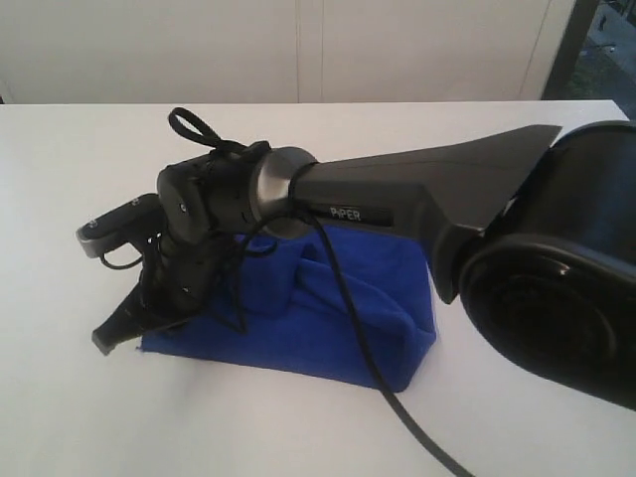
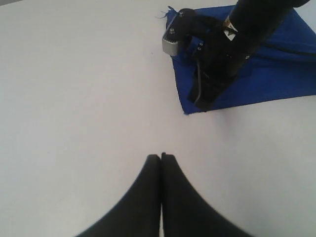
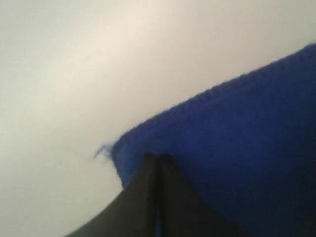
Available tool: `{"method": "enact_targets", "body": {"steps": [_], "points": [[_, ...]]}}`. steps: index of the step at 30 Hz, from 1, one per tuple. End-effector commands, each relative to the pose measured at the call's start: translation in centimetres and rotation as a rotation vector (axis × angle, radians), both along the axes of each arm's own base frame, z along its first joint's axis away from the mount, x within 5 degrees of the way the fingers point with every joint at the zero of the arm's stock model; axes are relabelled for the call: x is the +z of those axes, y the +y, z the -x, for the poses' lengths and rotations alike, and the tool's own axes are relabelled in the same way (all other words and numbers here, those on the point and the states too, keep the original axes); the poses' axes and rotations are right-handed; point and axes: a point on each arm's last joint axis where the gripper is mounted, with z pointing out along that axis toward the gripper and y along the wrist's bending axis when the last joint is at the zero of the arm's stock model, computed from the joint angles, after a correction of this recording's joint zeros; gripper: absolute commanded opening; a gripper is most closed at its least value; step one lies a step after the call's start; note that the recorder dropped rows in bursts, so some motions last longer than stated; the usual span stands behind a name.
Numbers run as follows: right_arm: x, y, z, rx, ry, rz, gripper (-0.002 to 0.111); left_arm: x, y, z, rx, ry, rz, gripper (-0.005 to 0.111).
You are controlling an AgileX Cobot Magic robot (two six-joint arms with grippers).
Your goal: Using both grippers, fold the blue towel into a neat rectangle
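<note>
At a corner of the blue towel [image 3: 237,148] with my right gripper [image 3: 157,160], fingers pressed together over the hem beside a loose thread [image 3: 102,150], I judge this corner the one to carry over for a fold. The cloth lies bunched on the white table [image 1: 79,149]. My left gripper [image 2: 161,157] is closed on nothing (above bare table, well apart), probably waiting for the other corner.

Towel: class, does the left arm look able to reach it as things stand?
Probably yes: only bare table lies between the shut left gripper and the towel. The right gripper crowds the nearest corner, but the edge beside it is clear.
</note>
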Motion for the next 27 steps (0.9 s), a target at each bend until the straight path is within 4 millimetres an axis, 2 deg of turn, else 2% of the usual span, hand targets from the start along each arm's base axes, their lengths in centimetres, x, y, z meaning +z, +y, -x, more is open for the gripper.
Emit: {"method": "enact_targets", "body": {"steps": [1,5,8,10,13,16,21,27], "points": [[1.0,0.8,-1.2,-0.1,-0.094,-0.132,0.0,-0.2,0.0,0.1,-0.003,0.003,-0.003,0.0],[3.5,0.8,-1.7,-0.083,-0.091,-0.13,0.0,-0.2,0.0,0.1,-0.003,0.003,-0.003,0.0],[6.3,-0.6,-2.4,-0.049,-0.106,-0.106,0.0,-0.2,0.0,0.1,-0.003,0.003,-0.003,0.0],[8.0,-2.4,-3.2,-0.028,-0.128,-0.068,0.0,-0.2,0.0,0.1,-0.003,0.003,-0.003,0.0],[9.1,-6.3,-4.9,-0.049,-0.133,0.037,0.0,-0.2,0.0,0.1,-0.003,0.003,-0.003,0.0],[8.8,-10.3,-6.8,-0.089,-0.111,0.14,0.0,-0.2,0.0,0.1,-0.003,0.003,-0.003,0.0],[7.5,-16.1,-9.9,-0.15,-0.086,0.192,0.0,-0.2,0.0,0.1,-0.003,0.003,-0.003,0.0],[5.9,-21.2,-12.2,-0.199,-0.071,0.224,0.0,-0.2,0.0,0.1,-0.003,0.003,-0.003,0.0]]}}
